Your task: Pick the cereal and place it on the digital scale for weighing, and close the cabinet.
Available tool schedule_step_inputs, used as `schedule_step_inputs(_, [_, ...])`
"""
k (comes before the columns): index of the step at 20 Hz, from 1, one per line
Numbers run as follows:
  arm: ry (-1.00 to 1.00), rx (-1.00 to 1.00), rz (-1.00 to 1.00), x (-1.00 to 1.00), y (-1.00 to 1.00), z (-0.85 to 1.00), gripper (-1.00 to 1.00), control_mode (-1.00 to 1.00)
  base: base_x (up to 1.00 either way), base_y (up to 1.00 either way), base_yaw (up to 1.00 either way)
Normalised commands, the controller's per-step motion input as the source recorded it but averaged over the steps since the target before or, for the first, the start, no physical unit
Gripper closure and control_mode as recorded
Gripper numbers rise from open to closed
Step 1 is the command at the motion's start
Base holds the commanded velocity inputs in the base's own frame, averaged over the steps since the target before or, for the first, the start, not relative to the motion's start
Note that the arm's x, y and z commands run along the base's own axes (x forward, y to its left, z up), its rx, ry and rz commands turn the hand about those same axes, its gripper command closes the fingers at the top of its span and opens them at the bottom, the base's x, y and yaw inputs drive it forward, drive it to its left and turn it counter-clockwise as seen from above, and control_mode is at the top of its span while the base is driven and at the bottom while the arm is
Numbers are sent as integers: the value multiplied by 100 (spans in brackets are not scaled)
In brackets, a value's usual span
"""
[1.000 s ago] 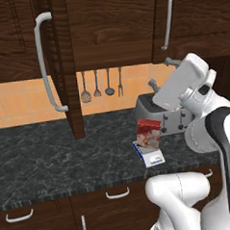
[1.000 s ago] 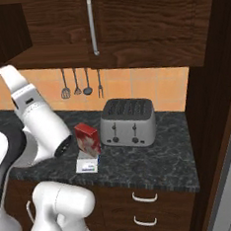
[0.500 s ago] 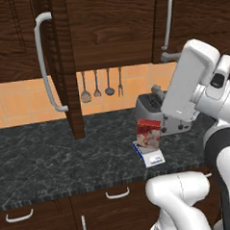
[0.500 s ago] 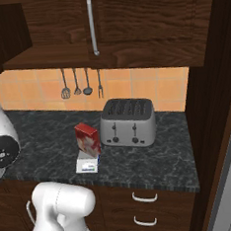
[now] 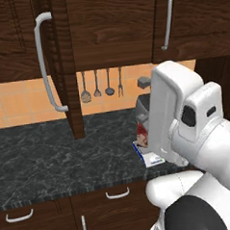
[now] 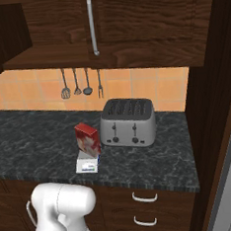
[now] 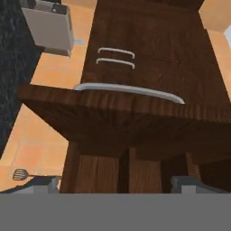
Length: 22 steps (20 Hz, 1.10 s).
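Note:
The cereal (image 6: 87, 139), a small red box, stands upright on the digital scale (image 6: 87, 165) on the dark counter, left of the toaster. In the left base view my white arm covers most of the cereal (image 5: 141, 132) and part of the scale (image 5: 149, 158). The cabinet's left door (image 5: 61, 67) stands open, swung out edge-on with its pale bar handle (image 5: 45, 63); its right door (image 6: 128, 12) is shut. My gripper (image 7: 117, 186) is open, its fingertips (image 7: 41, 184) wide apart with nothing between them, facing a dark wood door with a long handle (image 7: 131, 90).
A grey toaster (image 6: 128, 122) sits right of the cereal. Utensils (image 6: 77, 83) hang on the orange tiled wall. A tall dark panel (image 6: 210, 104) bounds the counter at the right. Drawers with small handles (image 6: 144, 198) lie below the counter edge.
My arm has swung back and leftward, leaving the right base view and now covering the cereal and toaster in the left one. The cereal has stayed on the scale.

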Motion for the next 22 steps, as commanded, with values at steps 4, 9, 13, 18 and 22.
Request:
schedule_step_inputs(4, [-25, 32, -28, -4, 100, -100, -100, -100, 0, 0, 0])
schedule_step_inputs(9, [-29, 12, -10, -9, 71, -49, -100, -100, 0, 0, 0])
schedule_step_inputs(13, [-22, 11, 0, -15, 66, -33, -100, -100, 0, 0, 0])
schedule_step_inputs(18, [2, -2, -6, 29, 76, -7, -100, -100, 0, 0, 0])
schedule_step_inputs(22, [11, -6, -12, 80, 59, 6, -100, -100, 0, 0, 0])
